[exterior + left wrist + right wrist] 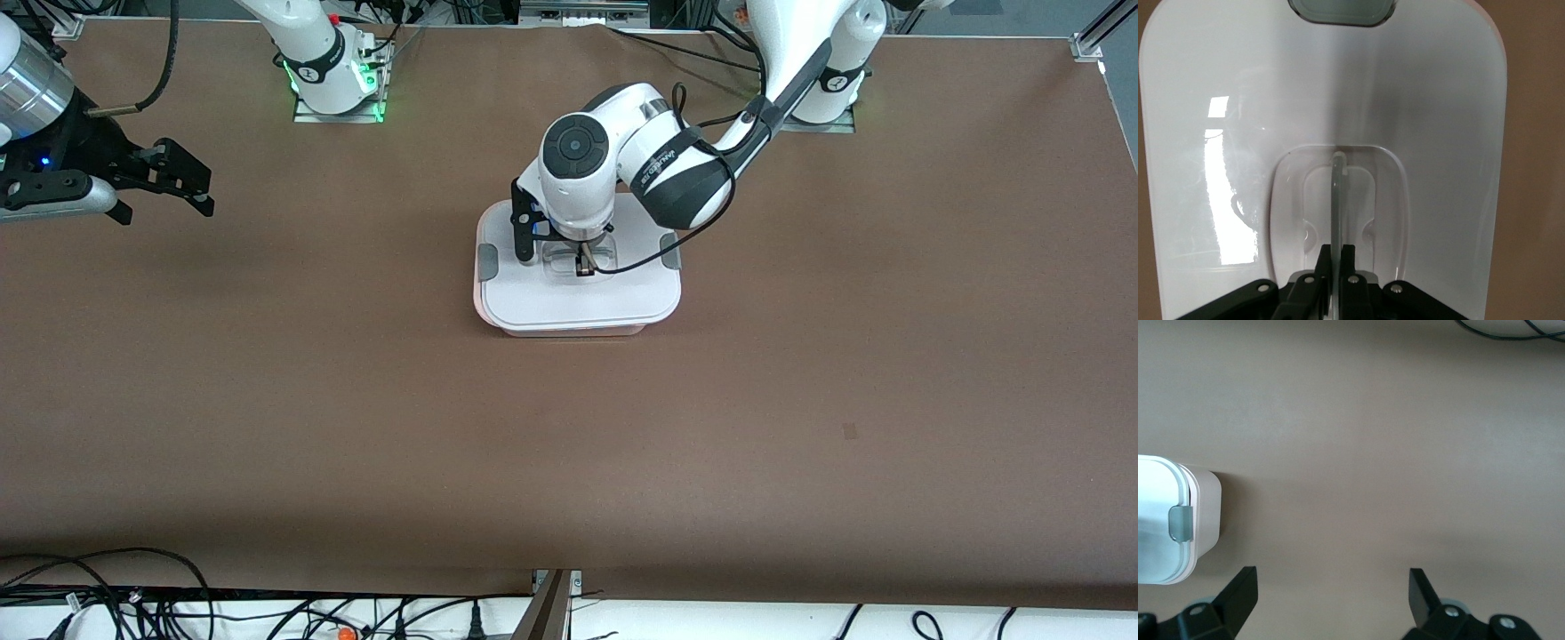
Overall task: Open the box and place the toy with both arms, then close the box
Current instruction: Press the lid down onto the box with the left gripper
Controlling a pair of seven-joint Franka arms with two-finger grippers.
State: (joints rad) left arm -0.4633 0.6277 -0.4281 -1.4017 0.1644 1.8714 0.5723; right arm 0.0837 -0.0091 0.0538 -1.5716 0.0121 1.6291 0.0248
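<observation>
The white left arm (791,62) is bent down at mid-table, its black two-finger left gripper (584,264) pinched closed. The right gripper (173,182) is held aloft, waiting, fingers (1238,593) spread apart.

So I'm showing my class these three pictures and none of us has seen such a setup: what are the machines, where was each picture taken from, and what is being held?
These are two white robot arms with black two-finger grippers at a brown table. The large picture comes from a high camera that faces the arms; the other two come from cameras on each arm's wrist. In the middle of the table stands a rounded translucent pinkish plastic box with a white lid and grey side clips. The left gripper is down on the lid, shut on its clear recessed handle. The right gripper waits open above bare table, toward the right arm's end. No toy shows in these pictures.
</observation>
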